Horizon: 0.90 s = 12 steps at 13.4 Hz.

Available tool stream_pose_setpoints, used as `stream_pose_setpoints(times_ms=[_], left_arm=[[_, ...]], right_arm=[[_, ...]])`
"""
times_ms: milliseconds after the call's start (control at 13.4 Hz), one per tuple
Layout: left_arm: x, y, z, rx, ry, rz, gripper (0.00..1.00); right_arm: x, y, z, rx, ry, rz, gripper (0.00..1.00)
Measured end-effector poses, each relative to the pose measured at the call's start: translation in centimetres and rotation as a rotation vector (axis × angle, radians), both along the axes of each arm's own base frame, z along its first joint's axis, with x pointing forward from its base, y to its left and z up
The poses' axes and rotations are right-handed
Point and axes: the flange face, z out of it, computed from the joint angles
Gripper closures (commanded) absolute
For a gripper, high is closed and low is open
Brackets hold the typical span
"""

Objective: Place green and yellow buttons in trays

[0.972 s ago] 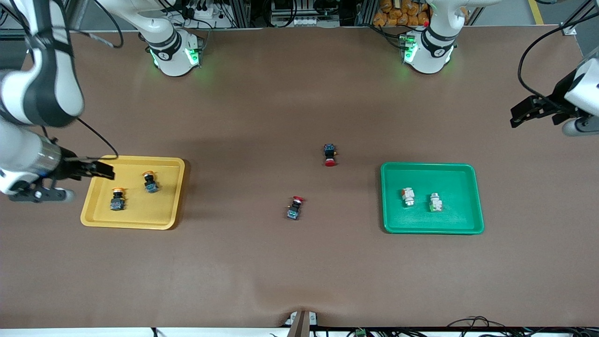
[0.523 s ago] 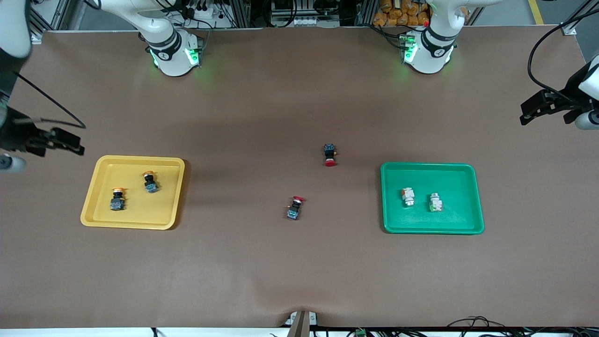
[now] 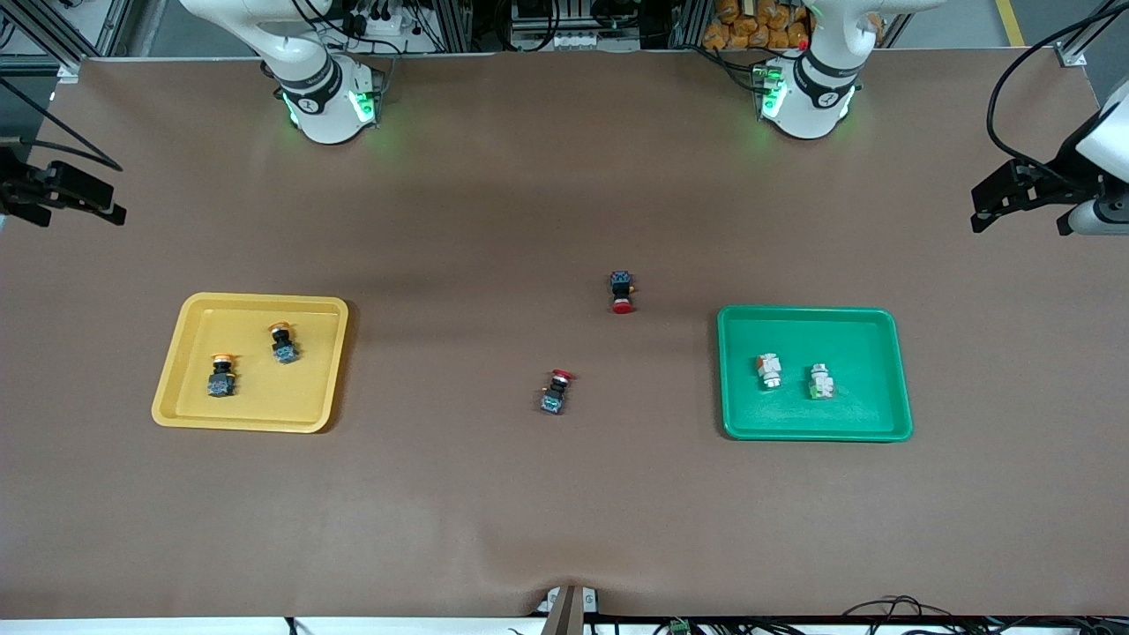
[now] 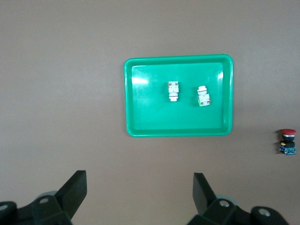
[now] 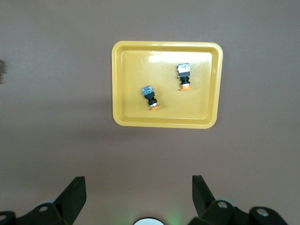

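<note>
The yellow tray (image 3: 185,401) holds two black-blue buttons with yellow-orange caps (image 3: 221,377) (image 3: 282,343); it shows in the right wrist view (image 5: 119,89) with both buttons (image 5: 149,97) (image 5: 184,76). The green tray (image 3: 886,388) holds two whitish buttons (image 3: 769,370) (image 3: 821,381); it shows in the left wrist view (image 4: 140,112) with both (image 4: 173,91) (image 4: 203,95). My right gripper (image 3: 97,205) is open and empty, high over the table's edge at the right arm's end. My left gripper (image 3: 992,205) is open and empty, high over the left arm's end.
Two black switches with red caps lie on the table between the trays, one (image 3: 622,291) farther from the front camera, one (image 3: 556,392) nearer. One shows at the edge of the left wrist view (image 4: 287,140). The arm bases (image 3: 325,97) (image 3: 807,93) stand along the table's edge farthest from the front camera.
My right gripper has risen and drawn away from the yellow tray toward the table's edge. My left gripper has shifted only slightly. The buttons and trays have not moved.
</note>
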Motion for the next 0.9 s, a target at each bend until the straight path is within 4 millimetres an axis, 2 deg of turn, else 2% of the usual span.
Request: stream_pose_setpoints(times_ms=[673,897], left_arm=[[0.57,0.30,-0.35,0.000,0.011,0.005,0.00],[0.80,0.69,-0.66,-0.060,0.019,0.024,0.00]], right_arm=[[-0.03,0.12,-0.50,-0.001,0.005,0.001,0.00],[0.00,0.11,-0.42,-0.005,0.000,0.001,0.00]])
